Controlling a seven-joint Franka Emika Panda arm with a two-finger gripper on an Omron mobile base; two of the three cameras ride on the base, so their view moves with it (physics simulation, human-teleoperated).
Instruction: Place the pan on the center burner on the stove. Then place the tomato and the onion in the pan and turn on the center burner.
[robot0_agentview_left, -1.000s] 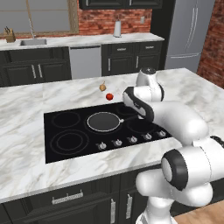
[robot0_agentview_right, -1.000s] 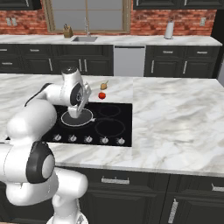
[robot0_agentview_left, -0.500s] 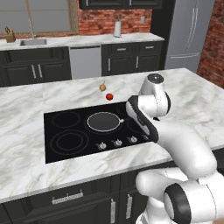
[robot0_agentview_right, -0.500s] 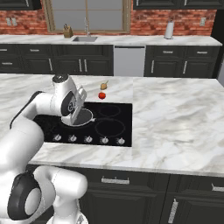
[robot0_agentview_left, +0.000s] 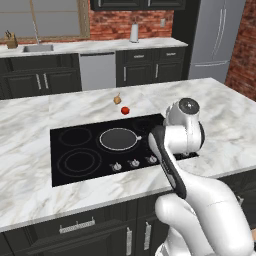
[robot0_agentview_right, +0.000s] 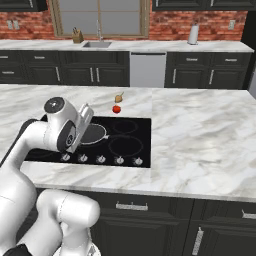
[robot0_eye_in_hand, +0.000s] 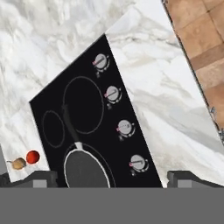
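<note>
Hand view is showing the hand (robot0_eye_in_hand: 107, 177) hovering spread wide and empty above the stove (robot0_eye_in_hand: 87, 131), with the pan (robot0_eye_in_hand: 85, 168) sitting on the center burner (robot0_agentview_left: 119, 138) and the tomato (robot0_eye_in_hand: 33, 156) and onion (robot0_eye_in_hand: 18, 163) lying beyond on the counter (robot0_eye_in_hand: 57, 35).

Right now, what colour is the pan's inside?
Dark grey, with a lighter metallic rim; the pan shows best in the hand view.
</note>
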